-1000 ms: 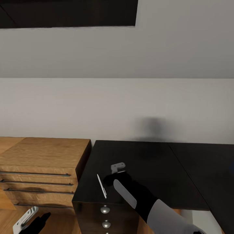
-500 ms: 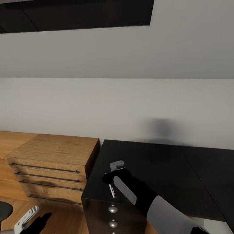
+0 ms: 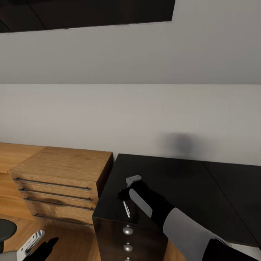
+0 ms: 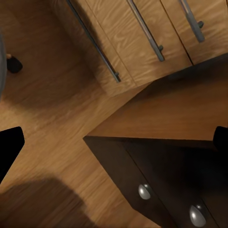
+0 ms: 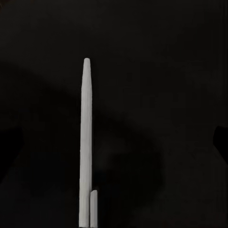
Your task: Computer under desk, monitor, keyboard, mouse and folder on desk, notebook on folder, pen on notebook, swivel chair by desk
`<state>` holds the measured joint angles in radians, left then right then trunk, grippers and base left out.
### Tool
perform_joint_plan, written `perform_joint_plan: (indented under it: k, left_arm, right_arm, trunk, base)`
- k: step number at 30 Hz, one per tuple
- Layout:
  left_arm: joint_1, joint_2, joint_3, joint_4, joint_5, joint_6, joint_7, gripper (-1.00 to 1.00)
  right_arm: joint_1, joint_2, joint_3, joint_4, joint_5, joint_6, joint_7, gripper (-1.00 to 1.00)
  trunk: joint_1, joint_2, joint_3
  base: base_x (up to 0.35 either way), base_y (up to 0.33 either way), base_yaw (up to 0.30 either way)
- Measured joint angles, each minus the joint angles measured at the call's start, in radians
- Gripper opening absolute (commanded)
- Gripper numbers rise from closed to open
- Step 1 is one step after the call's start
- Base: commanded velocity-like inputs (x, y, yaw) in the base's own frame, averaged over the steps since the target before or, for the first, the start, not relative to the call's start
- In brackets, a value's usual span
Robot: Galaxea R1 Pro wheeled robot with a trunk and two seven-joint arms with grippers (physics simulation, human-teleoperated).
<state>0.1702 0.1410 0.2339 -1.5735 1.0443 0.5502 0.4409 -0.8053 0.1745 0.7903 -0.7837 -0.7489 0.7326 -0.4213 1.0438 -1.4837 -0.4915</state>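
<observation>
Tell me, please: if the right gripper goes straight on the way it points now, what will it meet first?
Most likely the pen, lying on the black desk directly ahead of the right gripper in the right wrist view. Depth is unclear, but the desk top sits just behind it.

Head view high, facing wall over desk (image 3: 174, 181); right wrist close above desktop; left wrist well above floor.

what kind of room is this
Likely a bedroom or home office: a glossy black desk with knobbed drawers, a wooden dresser beside it, and a grey wall. The right gripper is over a pen.
</observation>
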Motion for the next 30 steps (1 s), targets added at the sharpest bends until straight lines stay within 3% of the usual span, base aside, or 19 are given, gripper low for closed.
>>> perform_joint_plan:
  k: [5, 8, 30]
  left_arm:
    - [-0.002, 0.0, -0.001, 0.001, -0.003, 0.0, 0.0, 1.0]
    - [0.009, 0.009, -0.01, 0.018, 0.003, 0.002, -0.009, 1.0]
    - [0.009, 0.009, -0.01, 0.018, 0.003, 0.002, -0.009, 1.0]
  right_arm:
    - [-0.029, 0.0, 0.001, 0.054, -0.003, -0.001, 0.037, 1.0]
    - [-0.015, 0.0, 0.001, 0.058, -0.007, 0.002, 0.039, 1.0]
    - [-0.015, 0.0, 0.0, 0.058, -0.006, 0.002, 0.04, 1.0]
  trunk:
    - [0.019, -0.035, -0.016]
    - [0.019, -0.035, -0.016]
    - [0.019, -0.035, -0.016]
  base:
    - [0.0, 0.0, 0.001]
    - [0.0, 0.0, 0.0]
    - [0.0, 0.0, 0.0]
